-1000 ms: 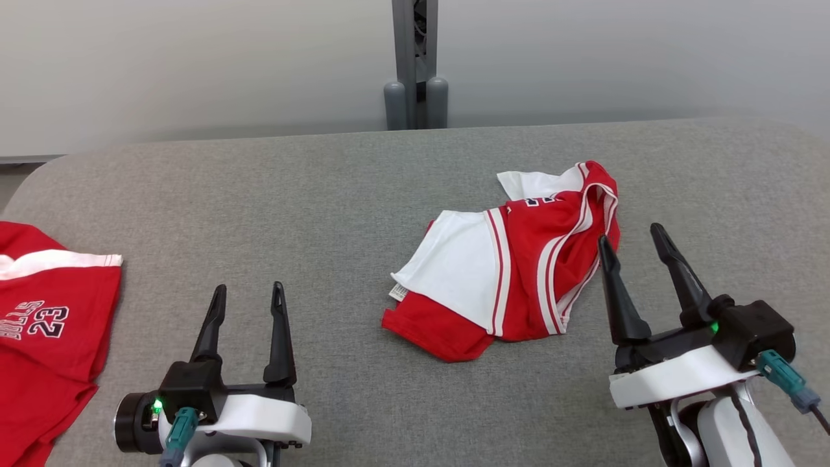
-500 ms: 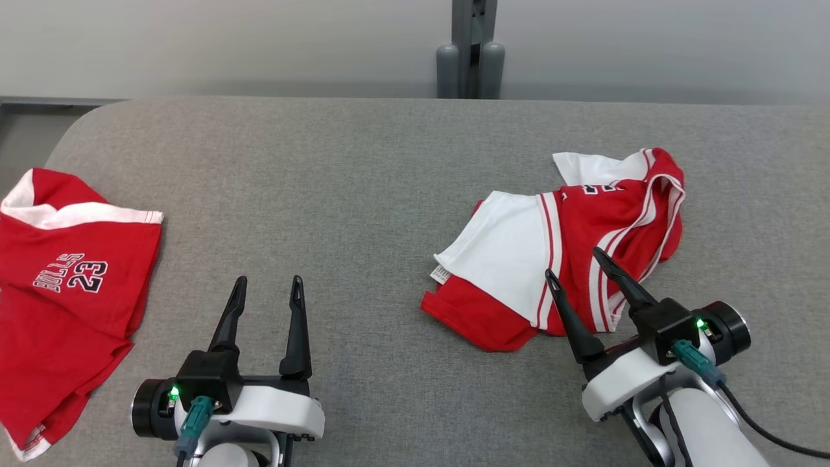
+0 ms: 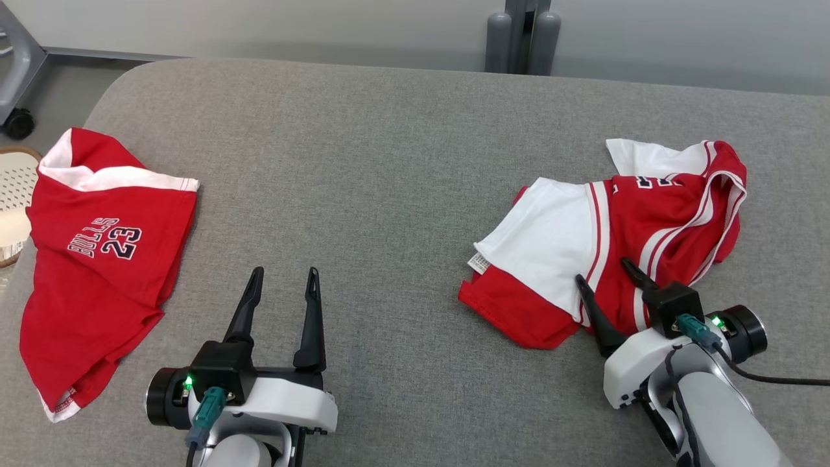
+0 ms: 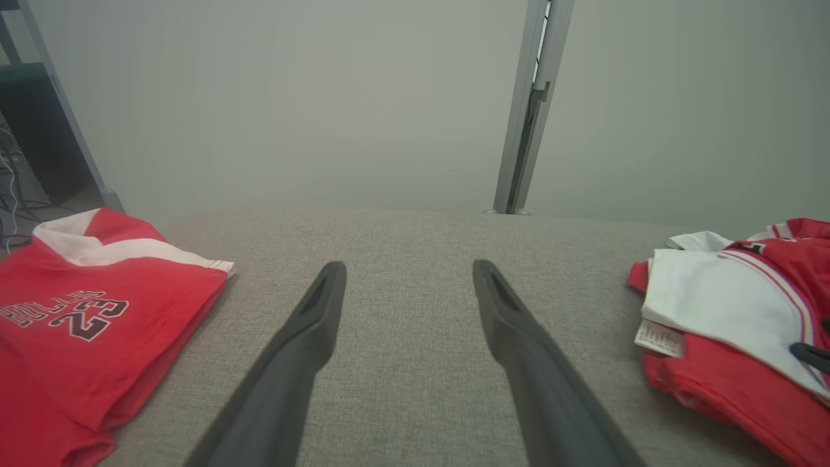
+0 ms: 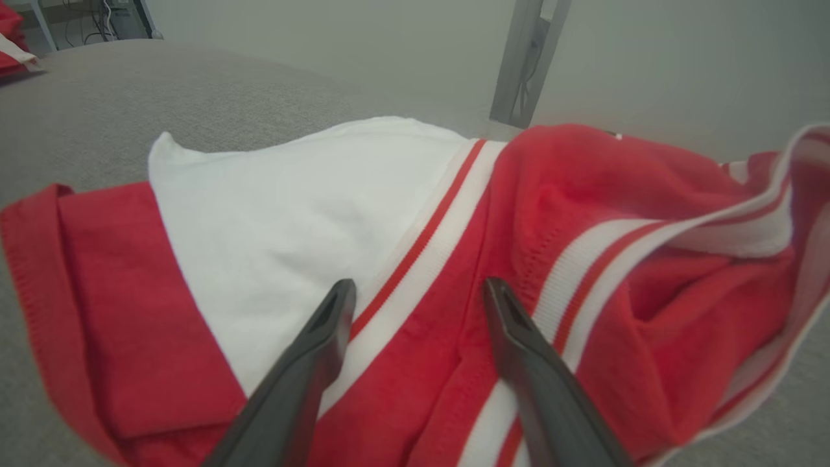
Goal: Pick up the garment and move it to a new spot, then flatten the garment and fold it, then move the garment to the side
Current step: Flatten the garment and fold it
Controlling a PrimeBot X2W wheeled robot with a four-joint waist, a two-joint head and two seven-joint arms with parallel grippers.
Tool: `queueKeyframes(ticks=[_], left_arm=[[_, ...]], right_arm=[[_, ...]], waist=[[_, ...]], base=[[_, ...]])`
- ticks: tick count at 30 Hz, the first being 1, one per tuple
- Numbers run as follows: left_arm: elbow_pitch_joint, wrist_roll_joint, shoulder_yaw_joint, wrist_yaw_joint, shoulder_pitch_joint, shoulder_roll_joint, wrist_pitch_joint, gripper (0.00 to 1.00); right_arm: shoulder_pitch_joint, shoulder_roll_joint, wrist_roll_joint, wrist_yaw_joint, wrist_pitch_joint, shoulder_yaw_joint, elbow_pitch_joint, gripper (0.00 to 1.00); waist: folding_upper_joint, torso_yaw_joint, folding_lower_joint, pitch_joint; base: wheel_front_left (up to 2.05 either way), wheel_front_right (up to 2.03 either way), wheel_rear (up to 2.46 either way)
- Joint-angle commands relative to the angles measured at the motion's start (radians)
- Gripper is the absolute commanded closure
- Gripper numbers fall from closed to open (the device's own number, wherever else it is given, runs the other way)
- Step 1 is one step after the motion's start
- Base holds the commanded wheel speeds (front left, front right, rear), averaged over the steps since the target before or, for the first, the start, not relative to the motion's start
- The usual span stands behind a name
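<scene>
The garment (image 3: 648, 214) lies crumpled on the right side of the grey worktop (image 3: 389, 162). It is a red jersey with a white panel turned up on its left part, white-and-red striped bands running across it, and a small label (image 3: 480, 263) at its left edge. Dark lettering near its far side is folded into the cloth, and I cannot read it.

My right gripper (image 3: 602, 270) has its jaws spread wide over the garment's near edge. In the right wrist view a striped band runs between the two fingers. I cannot tell whether the tips touch the cloth. My left gripper (image 3: 286, 270) is also spread wide, over bare worktop and well apart from the garment.

A second red shirt (image 3: 104, 259) marked BULLS 23 lies at the far left. The left wrist view cuts off both that shirt and the garment at its edges.
</scene>
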Motion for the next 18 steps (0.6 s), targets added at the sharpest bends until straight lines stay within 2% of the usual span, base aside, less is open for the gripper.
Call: queueKeyframes(ticks=[1, 2, 3, 10, 18], left_arm=[[0.001, -0.006, -0.002, 0.005, -0.011, 0.002, -0.002, 0.00], [0.001, -0.007, -0.003, 0.007, -0.012, 0.002, -0.002, 0.00], [0.001, -0.007, -0.005, 0.009, -0.011, 0.002, -0.002, 0.00], [0.007, -0.007, -0.005, 0.013, -0.001, 0.002, -0.002, 0.00], [0.011, -0.011, 0.002, 0.008, 0.007, 0.002, -0.002, 0.00]], right_arm=[[-0.014, 0.003, 0.004, 0.001, -0.003, -0.012, 0.019, 0.10], [-0.018, 0.004, 0.008, 0.001, -0.004, -0.017, 0.027, 0.63], [-0.024, 0.006, 0.014, 0.001, -0.005, -0.022, 0.037, 1.00], [-0.028, 0.021, 0.041, 0.001, -0.009, -0.021, 0.024, 1.00], [-0.047, 0.029, 0.133, 0.001, -0.008, 0.068, -0.192, 1.00]], waist=[[0.0000, 0.004, 0.0000, 0.003], [0.0000, 0.005, 0.0000, 0.003], [0.0000, 0.006, 0.0000, 0.003], [0.0000, -0.011, 0.0000, -0.017], [0.0000, -0.048, 0.0000, -0.066]], base=[[0.00, 0.00, 0.00], [0.00, 0.00, 0.00], [0.00, 0.00, 0.00], [0.00, 0.00, 0.00], [0.00, 0.00, 0.00]])
